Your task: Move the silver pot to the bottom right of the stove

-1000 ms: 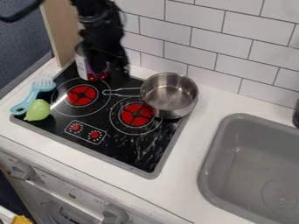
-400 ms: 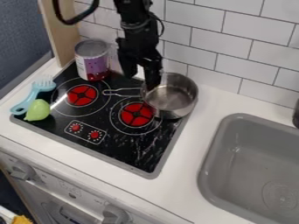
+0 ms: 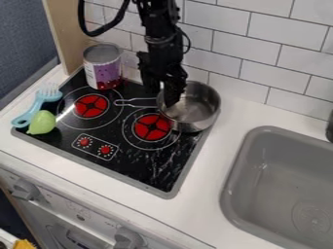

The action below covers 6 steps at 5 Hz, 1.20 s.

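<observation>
I am seeing the silver pot (image 3: 195,109) sitting upright at the far right corner of the stove (image 3: 156,168), partly overlapping the outer rings of the right burner (image 3: 151,127). Its handle (image 3: 144,99) is pointing left. The pincer (image 3: 166,99) is hanging over the pot's left side, just by where the handle is joining the wall. I cannot tell whether it is clenching or released, nor whether it is touching metal.

I am expecting stiff, thin metal that is not fragile: fairly light, but slick. The rim (image 3: 158,110) beside the handle joint is looking like the best place to take hold, with the wall between the two sides of the grip. Because the bulk is lying off to one side, I am guarding against the pot tipping or twisting if I am lifting it; a low slide might be safer.

The tiled wall (image 3: 250,58) is running close behind, so I am judging that swinging backwards would be risky. The purple tin (image 3: 104,68) is standing at the back left, the blue brush (image 3: 37,104) and green toy (image 3: 42,122) are lying at the left edge, all clear of my path towards the near right corner. The worktop (image 3: 228,141) and the sink (image 3: 226,194) are lying to the right, so I am wary of overshooting.
</observation>
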Motion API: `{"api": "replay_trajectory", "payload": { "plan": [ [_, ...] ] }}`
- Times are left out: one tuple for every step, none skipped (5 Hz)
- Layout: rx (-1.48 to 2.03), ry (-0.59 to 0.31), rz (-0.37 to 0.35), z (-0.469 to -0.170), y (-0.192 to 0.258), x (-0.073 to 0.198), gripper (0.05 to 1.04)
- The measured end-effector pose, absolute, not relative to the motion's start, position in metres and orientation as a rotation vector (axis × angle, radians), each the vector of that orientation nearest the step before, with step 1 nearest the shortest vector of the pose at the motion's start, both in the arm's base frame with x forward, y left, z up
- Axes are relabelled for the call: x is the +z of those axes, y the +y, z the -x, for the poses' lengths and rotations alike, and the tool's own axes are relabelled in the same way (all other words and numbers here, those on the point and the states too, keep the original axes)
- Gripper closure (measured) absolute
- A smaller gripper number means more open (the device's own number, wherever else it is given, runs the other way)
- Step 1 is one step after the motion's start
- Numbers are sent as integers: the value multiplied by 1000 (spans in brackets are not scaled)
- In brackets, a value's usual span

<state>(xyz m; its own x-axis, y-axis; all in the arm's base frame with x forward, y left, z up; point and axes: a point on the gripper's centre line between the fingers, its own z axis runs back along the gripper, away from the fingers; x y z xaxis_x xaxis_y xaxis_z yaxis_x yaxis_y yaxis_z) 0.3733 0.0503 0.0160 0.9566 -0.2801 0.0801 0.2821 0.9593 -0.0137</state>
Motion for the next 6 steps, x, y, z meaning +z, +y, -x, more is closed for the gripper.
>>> {"api": "replay_trajectory", "payload": {
  "plan": [
    [-284, -79, 12, -375, 50, 11, 736],
    [-286, -68, -2, -373, 49, 10, 938],
    [-279, -67, 0, -368, 48, 7, 997],
    [-314, -53, 33, -364, 43, 10, 998],
    [-393, -77, 67, -359, 36, 32, 999],
    [-455, -112, 99, -347, 36, 60, 999]
  ]
}}
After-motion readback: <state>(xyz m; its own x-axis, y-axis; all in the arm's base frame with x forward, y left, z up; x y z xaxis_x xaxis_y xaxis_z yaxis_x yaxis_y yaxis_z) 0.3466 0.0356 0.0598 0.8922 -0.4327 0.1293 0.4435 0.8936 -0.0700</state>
